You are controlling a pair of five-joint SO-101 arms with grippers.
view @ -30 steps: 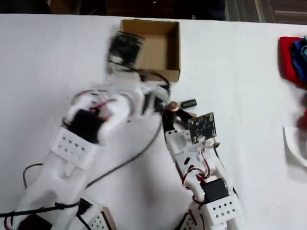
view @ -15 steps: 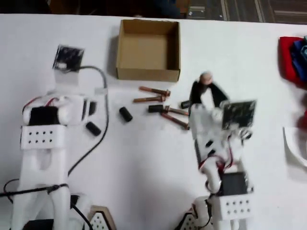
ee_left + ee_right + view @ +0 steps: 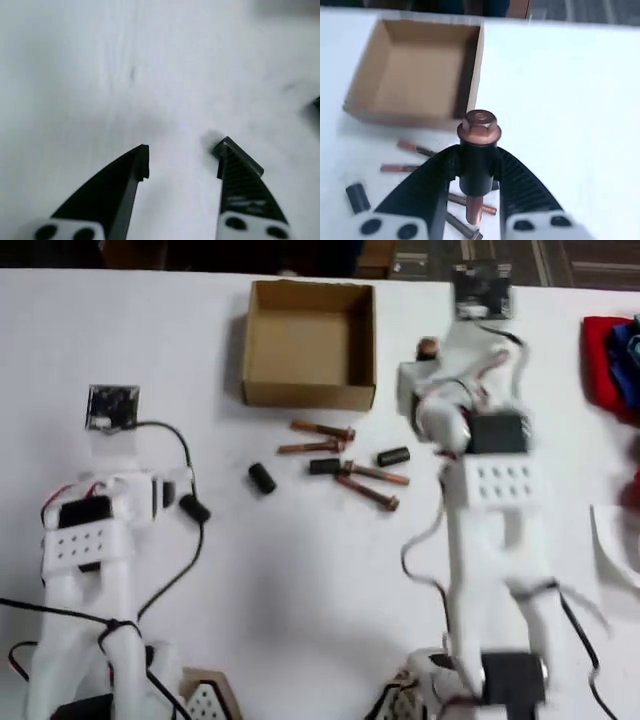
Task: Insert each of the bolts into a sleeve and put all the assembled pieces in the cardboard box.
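Note:
My right gripper (image 3: 477, 172) is shut on a black sleeve with a copper bolt (image 3: 479, 131) through it, held upright. From above, that assembled piece (image 3: 428, 348) hangs just right of the cardboard box (image 3: 310, 340), which looks empty. Loose copper bolts (image 3: 322, 429) (image 3: 366, 492) and black sleeves (image 3: 262, 478) (image 3: 393, 456) lie in front of the box; one bolt (image 3: 378, 474) has a sleeve (image 3: 323, 467) at its end. My left gripper (image 3: 184, 157) stands open over bare table at the far left, nothing between its fingers.
Another black sleeve (image 3: 194, 508) lies beside the left arm. Red and blue cloth (image 3: 612, 355) sits at the right table edge, with a white object (image 3: 612, 545) below it. The table is white.
The left arm has drawn back from the box to the far left. The right arm has carried the sleeved bolt up from the pile to beside the box's right side.

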